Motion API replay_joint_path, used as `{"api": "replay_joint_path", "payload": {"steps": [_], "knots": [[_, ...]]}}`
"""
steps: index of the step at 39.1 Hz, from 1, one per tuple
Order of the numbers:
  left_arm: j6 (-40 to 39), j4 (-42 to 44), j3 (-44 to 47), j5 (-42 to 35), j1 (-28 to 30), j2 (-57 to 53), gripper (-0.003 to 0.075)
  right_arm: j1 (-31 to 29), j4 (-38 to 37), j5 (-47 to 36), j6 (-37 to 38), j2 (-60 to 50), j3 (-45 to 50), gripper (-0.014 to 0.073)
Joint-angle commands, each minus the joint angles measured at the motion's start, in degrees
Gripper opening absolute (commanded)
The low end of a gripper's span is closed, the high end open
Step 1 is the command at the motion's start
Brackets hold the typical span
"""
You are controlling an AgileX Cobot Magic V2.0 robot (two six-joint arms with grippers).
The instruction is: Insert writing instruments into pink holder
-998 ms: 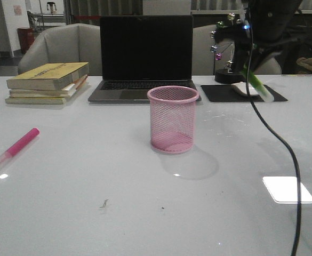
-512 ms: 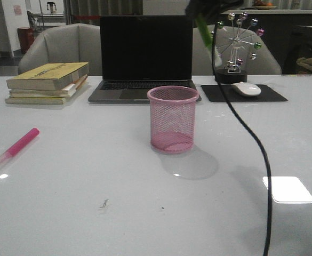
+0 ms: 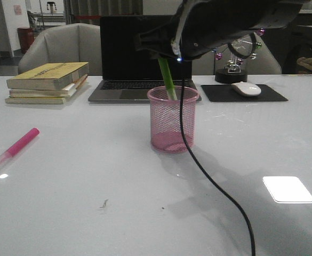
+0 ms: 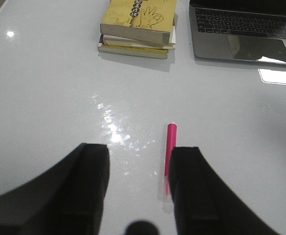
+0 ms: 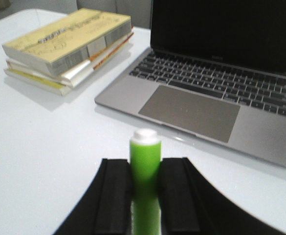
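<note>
the right pincer (image 5: 145, 205) clenches the bright green highlighter marker (image 3: 167, 80), its lower end inside the round pink wire-mesh holder (image 3: 173, 120) mid-desk (image 3: 92, 176). the left pincer (image 4: 139, 196) hangs released over the hot pink highlighter marker (image 3: 16, 148), at the holder's 9 o'clock.

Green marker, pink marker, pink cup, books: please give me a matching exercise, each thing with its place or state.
Things:
1. green marker
2. pink marker
3. pink cup
4. books

Places or states:
A. stacked left of the laptop
B. lying flat on the table
C. held by the right gripper, lower end inside the cup
D. standing upright in front of the laptop

Pairs: 1-C, 2-B, 3-D, 4-A
</note>
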Motion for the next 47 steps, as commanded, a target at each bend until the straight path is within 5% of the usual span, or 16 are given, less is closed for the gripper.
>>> {"api": "replay_joint_path", "payload": {"steps": [1, 5, 16, 31, 47], "knots": [[-0.5, -0.5, -2.2, -3.9, -0.4, -0.3, 0.0372, 0.0, -0.2, -5.6, -0.1, -3.1, -1.6, 0.0028], [-0.5, -0.5, -2.2, -3.9, -0.4, -0.3, 0.0372, 0.0, -0.2, -5.9, -0.1, -3.1, -1.6, 0.0048], [-0.5, -0.5, -2.2, -3.9, -0.4, -0.3, 0.0372, 0.0, -0.2, -4.8, -0.1, -3.9, -1.6, 0.0388], [-0.5, -0.5, -2.2, -4.1, -0.4, -0.3, 0.0372, -5.4, -0.8, 20.9, -5.7, -23.4, -0.9, 0.0386], [-0.5, -0.5, -2.2, -4.0, -0.4, -0.3, 0.0372, -19.0, -0.9, 36.1, -5.7, -52.2, 15.0, 0.0386]]}}
